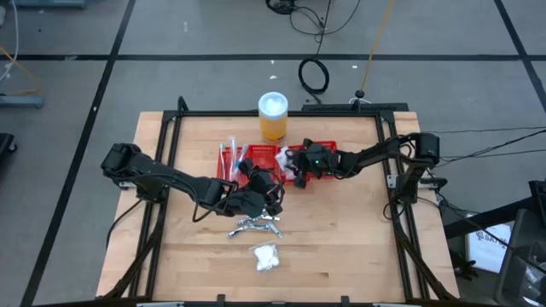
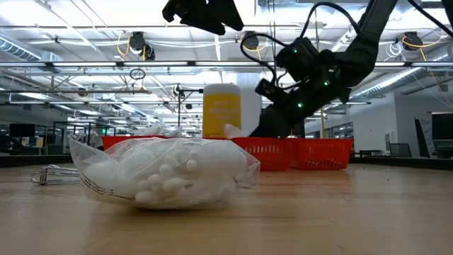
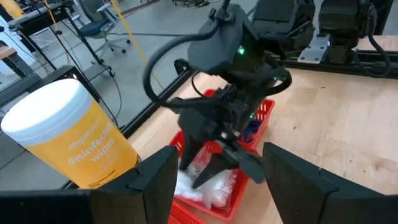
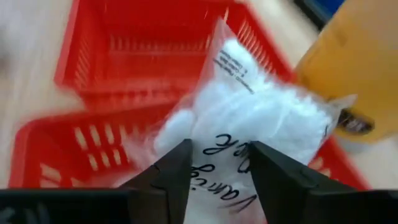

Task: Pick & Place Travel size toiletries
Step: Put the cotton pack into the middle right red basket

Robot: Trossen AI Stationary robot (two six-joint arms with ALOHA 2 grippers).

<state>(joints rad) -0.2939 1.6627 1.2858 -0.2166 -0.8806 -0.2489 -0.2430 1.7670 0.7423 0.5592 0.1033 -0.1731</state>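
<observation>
Items I count from my remote station:

1. Surface (image 1: 341,239): pale wood, framed by dark rails.
2. Red tray (image 1: 271,156): four compartments, toward the far side, just in front of the jar.
3. Orange jar (image 1: 273,117): white lid, upright, touching or nearly touching the tray's far edge.
4. Sticks in clear wrap (image 1: 230,158): lying in the tray's left compartment.
5. White packet (image 4: 249,124): a clear bag of small white pieces with handwriting on it, in a tray compartment next to the jar. The right gripper (image 4: 219,165) has its two fingers partly open on either side of the bag; in the right wrist view I cannot tell for sure whether they press it.
6. Second white packet (image 1: 265,257): lying alone on the near part of the surface, well apart from the tray; it fills the foreground of the low view.
7. Silvery tubes (image 1: 254,227): a small heap on the surface between the tray and the near packet.
8. Left gripper (image 3: 217,177): fingers partly open, nothing between them, held above the surface near the tray's front edge, close to the tubes, facing the right gripper.
</observation>
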